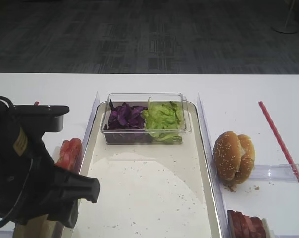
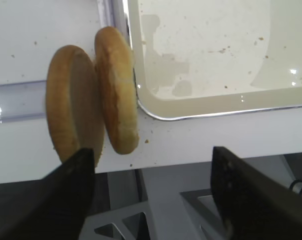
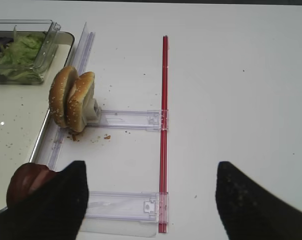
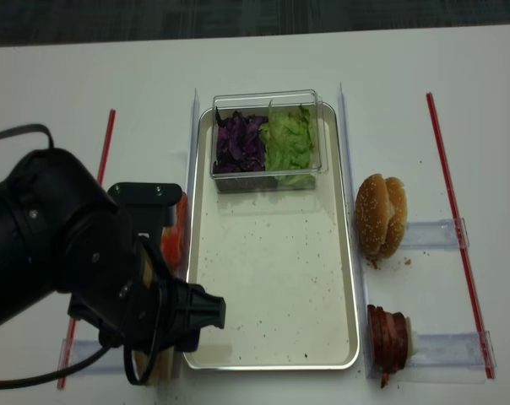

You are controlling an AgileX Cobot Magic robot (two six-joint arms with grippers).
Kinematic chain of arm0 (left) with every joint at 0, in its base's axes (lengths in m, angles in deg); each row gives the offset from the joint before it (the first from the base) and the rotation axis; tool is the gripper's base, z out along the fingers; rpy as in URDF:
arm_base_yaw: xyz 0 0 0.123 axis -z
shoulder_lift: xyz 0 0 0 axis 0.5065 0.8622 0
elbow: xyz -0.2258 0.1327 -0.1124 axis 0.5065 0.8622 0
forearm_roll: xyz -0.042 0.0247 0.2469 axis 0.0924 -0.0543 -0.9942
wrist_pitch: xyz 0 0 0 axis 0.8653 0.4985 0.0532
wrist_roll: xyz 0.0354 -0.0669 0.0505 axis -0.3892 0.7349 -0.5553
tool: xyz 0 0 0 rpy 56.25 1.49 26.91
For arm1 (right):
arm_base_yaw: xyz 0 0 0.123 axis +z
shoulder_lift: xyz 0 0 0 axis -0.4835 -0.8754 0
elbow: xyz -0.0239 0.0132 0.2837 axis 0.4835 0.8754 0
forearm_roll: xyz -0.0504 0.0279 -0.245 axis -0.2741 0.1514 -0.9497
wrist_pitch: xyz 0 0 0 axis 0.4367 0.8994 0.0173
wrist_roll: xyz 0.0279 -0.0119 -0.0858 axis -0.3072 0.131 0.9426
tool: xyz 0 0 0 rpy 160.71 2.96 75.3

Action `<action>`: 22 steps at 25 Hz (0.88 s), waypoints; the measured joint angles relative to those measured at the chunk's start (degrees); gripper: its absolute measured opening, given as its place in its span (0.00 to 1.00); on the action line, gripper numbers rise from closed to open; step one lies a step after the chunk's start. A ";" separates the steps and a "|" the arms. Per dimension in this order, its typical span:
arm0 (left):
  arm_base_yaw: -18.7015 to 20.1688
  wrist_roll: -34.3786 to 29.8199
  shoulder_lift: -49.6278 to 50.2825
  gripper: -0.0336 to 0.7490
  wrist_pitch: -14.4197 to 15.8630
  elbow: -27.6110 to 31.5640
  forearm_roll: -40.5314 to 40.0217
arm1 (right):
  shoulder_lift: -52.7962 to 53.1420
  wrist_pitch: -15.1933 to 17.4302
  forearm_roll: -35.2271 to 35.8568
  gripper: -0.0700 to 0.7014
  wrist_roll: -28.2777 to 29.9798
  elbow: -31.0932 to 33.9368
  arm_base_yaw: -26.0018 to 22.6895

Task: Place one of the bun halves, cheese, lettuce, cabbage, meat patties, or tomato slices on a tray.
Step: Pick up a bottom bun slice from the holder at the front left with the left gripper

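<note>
Nearest the cameras, left gripper (image 2: 151,195) poised with jaws spread wide and empty, hanging just short of 2 plain bun halves (image 2: 93,95) stood on edge, cut faces together, right beside the tray's near left corner; probably lining up to take 1 of them. Propped upright in a clear holder, apparently so each half can be pinched from the side. On the other flank, right gripper (image 3: 151,200) also parted, holding nothing, hovering over bare table near the meat patties (image 4: 388,336), themselves stacked on edge in their own rack. Tray (image 4: 272,287), cream and crumb-speckled, bare of any burger part in its near and middle stretch. Tomato slices (image 1: 70,151) ranked along the tray's left rim, partly hidden by the arm. Sesame bun (image 4: 377,216) upright to the right of the tray. Farthest, clear tub (image 1: 145,99) resting at the tray's back end, purple cabbage (image 4: 241,143) left, lettuce (image 4: 290,142) right.
</note>
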 joint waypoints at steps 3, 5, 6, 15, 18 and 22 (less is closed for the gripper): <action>0.00 0.40 0.60 0.62 -1.44 0.00 0.00 | 0.00 0.00 0.00 0.81 0.00 0.00 0.00; 0.00 0.66 0.80 0.62 -2.26 0.00 0.00 | 0.00 0.00 0.00 0.81 0.00 0.00 0.00; 0.00 0.66 1.05 0.62 -2.53 0.00 0.00 | 0.00 0.00 0.00 0.81 0.00 0.00 0.00; 0.00 0.99 6.17 0.62 -4.29 0.00 -1.35 | 0.00 0.00 0.00 0.81 0.00 0.00 0.00; 0.00 0.99 7.72 0.62 -5.66 0.00 -1.73 | 0.00 0.00 0.00 0.81 0.10 0.00 0.00; 0.00 0.99 9.80 0.62 -6.98 0.00 -2.67 | 0.00 0.00 0.00 0.81 0.10 0.00 0.00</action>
